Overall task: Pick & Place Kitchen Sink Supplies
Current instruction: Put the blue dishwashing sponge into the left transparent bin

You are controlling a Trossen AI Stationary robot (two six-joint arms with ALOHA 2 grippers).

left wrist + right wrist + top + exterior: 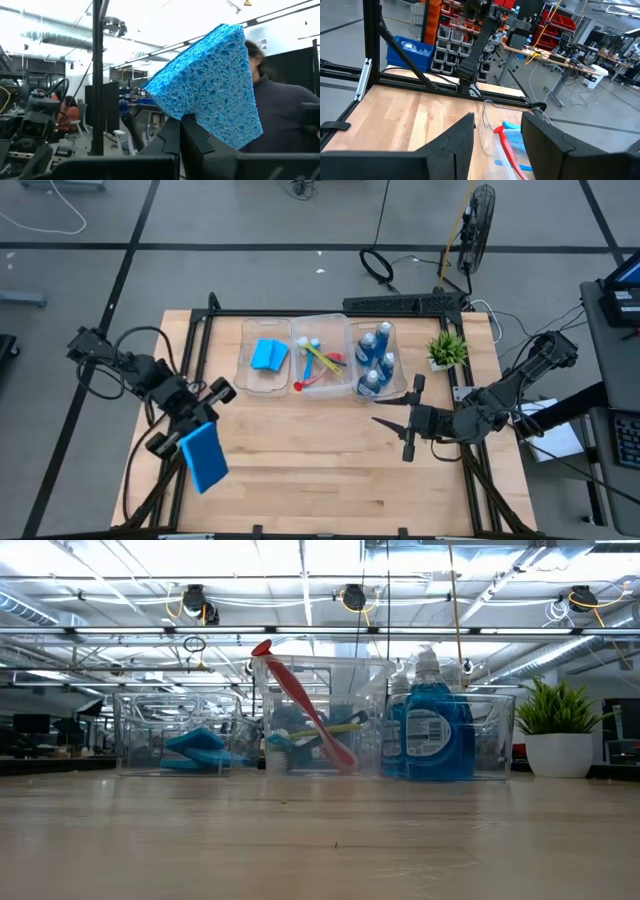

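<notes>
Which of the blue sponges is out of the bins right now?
The sponge clamped in the left gripper, held over the table's front-left area. The other two sponges lie inside the left clear bin at the back.

The light butcher-block wooden table (330, 450) looks smooth and matt. The bright blue rectangular sponge (210, 80) is rough and porous. The three clear plastic bins (320, 710) are glossy, like the translucent blue plastic bottles (432, 730).
</notes>
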